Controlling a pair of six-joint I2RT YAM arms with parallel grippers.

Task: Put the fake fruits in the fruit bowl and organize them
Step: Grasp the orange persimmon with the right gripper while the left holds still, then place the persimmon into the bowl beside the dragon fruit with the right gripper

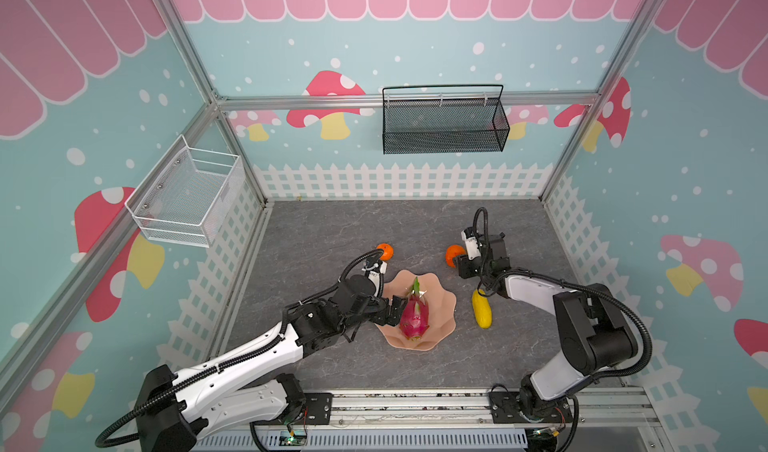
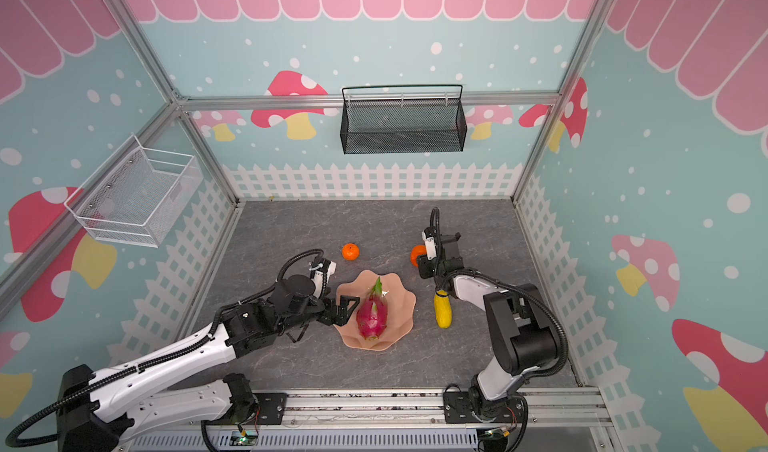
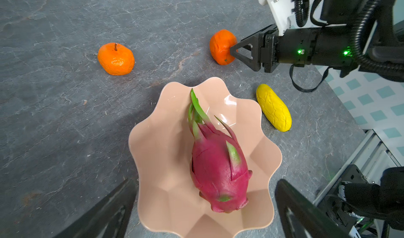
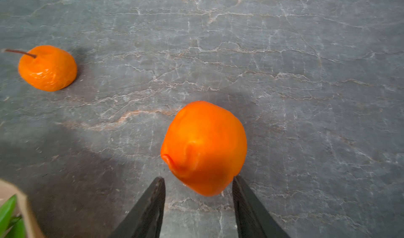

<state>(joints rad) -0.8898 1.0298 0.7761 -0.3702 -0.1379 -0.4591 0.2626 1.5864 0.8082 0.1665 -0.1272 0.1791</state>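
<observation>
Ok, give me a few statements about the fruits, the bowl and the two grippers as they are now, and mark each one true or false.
1. The dragon fruit lies in the fruit bowl. True.
2. Both oranges are in the bowl. False: the stemmed orange and the second orange are on the table, beyond the bowl.
3. The left gripper is open beside the dragon fruit. True.
4. The yellow fruit is inside the bowl. False: it lies on the table to the bowl's right.
5. The right gripper has its fingers either side of the second orange. True.
</observation>
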